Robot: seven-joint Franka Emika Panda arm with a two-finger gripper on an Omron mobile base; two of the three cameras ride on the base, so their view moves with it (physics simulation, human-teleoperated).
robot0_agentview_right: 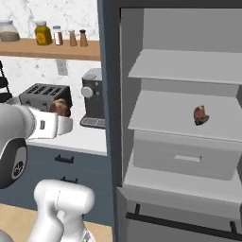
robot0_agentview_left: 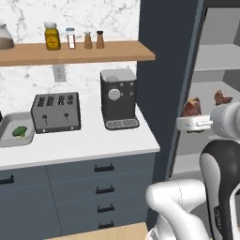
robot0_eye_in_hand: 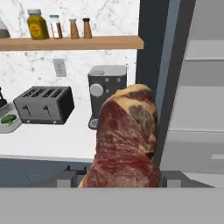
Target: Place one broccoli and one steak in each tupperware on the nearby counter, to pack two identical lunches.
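**Steak in my claw, beside the open fridge**

Counter (robot0_agentview_left: 93, 140) runs white over dark drawers, carrying a toaster (robot0_agentview_left: 55, 112), a coffee machine (robot0_agentview_left: 118, 99) and a grey tupperware (robot0_agentview_left: 7, 136) with broccoli (robot0_agentview_left: 19, 131) inside. My claw (robot0_agentview_left: 193, 123) is clamped on a marbled red steak (robot0_eye_in_hand: 127, 140), held in the air near the counter's end. A second steak (robot0_agentview_right: 201, 115) lies on a pale fridge shelf (robot0_agentview_right: 160, 118).

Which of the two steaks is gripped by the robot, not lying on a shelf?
The steak between the gripper fingers, held in the air beside the fridge. The other steak lies loose on the fridge's middle shelf, untouched.
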